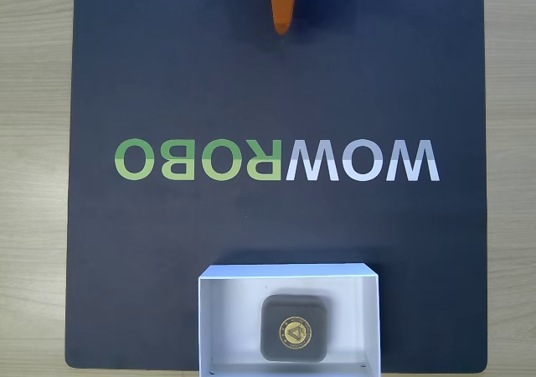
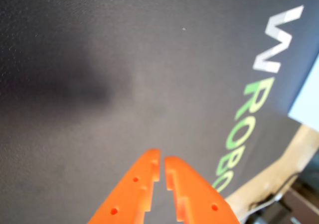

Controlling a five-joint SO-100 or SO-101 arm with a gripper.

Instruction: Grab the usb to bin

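Task looks finished, or as good as. Sitting flat on the floor of the bin (image 1: pixel 287 278), a little toward 5 o'clock of its centre in the fixed view: the usb (image 1: pixel 294 328), gold emblem up, clear of the walls on every side. Nothing left to carry, judging by that.

Up at 12 o'clock of the fixed view, well apart from the bin: the orange claw (image 1: pixel 283 27), tip pointing down toward 6 o'clock. In the wrist view, claw (image 2: pixel 160 160) entering from 6 o'clock, two fingers drawn nearly together, just a thin slit between the tips, nothing held in them. Parked over bare mat.

Next move, as a guess: none beyond resting where it is, or a tidy return to home. No further grasp called for unless the case needs re-seating, and no sign of that here.

Materials now. Usb case: dark grey, matte, rounded-square and flat, soft corners, round gold badge with a triangle inside. Bin: white, thin-walled, shallow, rectangular, smooth pale floor, likely card or light plastic. Mat (image 1: pixel 167 75): dark, finely grained, almost felt-like in the wrist view, with WOWROBO lettering (image 1: pixel 276 160) in white and green across the middle. Claw fingers: bright orange printed plastic, stepped inner edges, small screw holes. Beneath the mat at 3 and 9 o'clock: pale wood-grain tabletop (image 1: pixel 33 142).
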